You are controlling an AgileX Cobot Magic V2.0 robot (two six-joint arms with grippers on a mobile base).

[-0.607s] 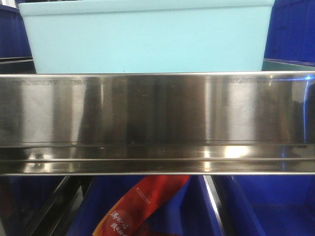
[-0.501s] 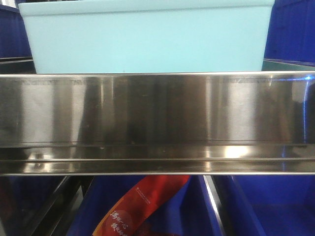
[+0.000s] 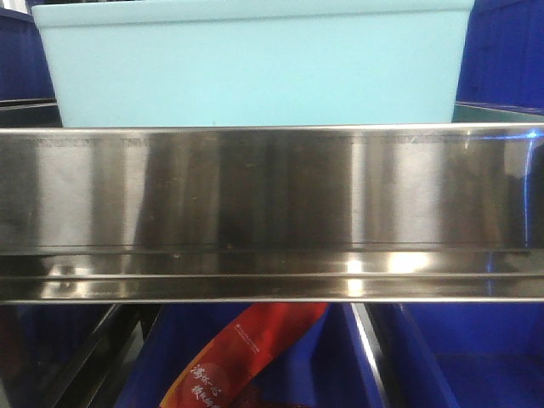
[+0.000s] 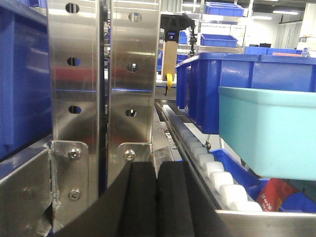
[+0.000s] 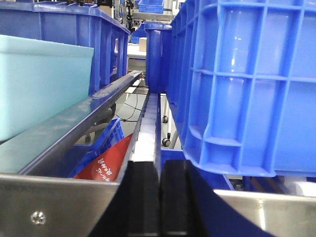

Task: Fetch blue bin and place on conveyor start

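Observation:
The pale turquoise blue bin (image 3: pixel 255 64) sits on the stainless-steel shelf (image 3: pixel 272 212), filling the top of the front view. It appears at the right of the left wrist view (image 4: pixel 269 131) and at the left of the right wrist view (image 5: pixel 42 81). My left gripper (image 4: pixel 156 170) is shut and empty, low beside the rack upright, left of the bin. My right gripper (image 5: pixel 160 170) is shut and empty, in the gap between the bin's shelf rail and a dark blue crate. The conveyor start is out of view.
Dark royal-blue crates (image 5: pixel 247 84) (image 4: pixel 237 81) flank the turquoise bin. Perforated steel uprights (image 4: pixel 103 84) stand just ahead of the left gripper. White rollers (image 4: pixel 217 173) run along the rail. A red packet (image 3: pixel 242 357) lies in a blue crate on the lower level.

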